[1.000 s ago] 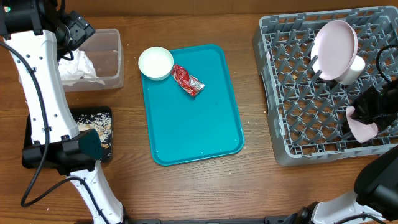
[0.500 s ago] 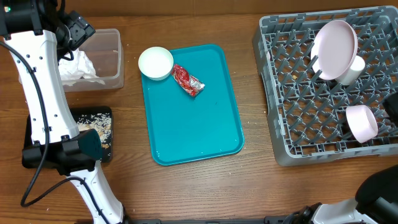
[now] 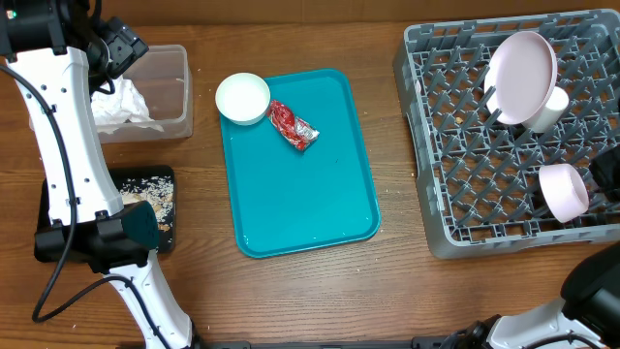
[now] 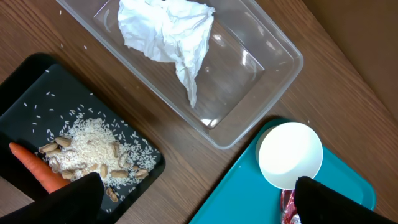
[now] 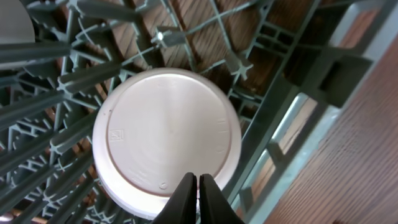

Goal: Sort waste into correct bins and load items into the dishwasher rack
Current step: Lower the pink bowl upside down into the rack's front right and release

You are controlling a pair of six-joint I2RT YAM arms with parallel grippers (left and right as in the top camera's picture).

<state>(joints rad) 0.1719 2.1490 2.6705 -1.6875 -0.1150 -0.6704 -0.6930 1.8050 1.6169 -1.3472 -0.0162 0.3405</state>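
Bench [image 3: 320, 301]: brown wood, grain running left to right, fills every view
Light: even, faint soft shadows

A wooden table [image 3: 387, 281] is carrying four containers: a clear tub [image 3: 172, 92] is sitting at far left, a black tray [image 3: 145, 174] just beside it, a teal tray [image 3: 300, 194] is lying mid-table, and a grey rack [image 3: 465, 165] is resting at right.
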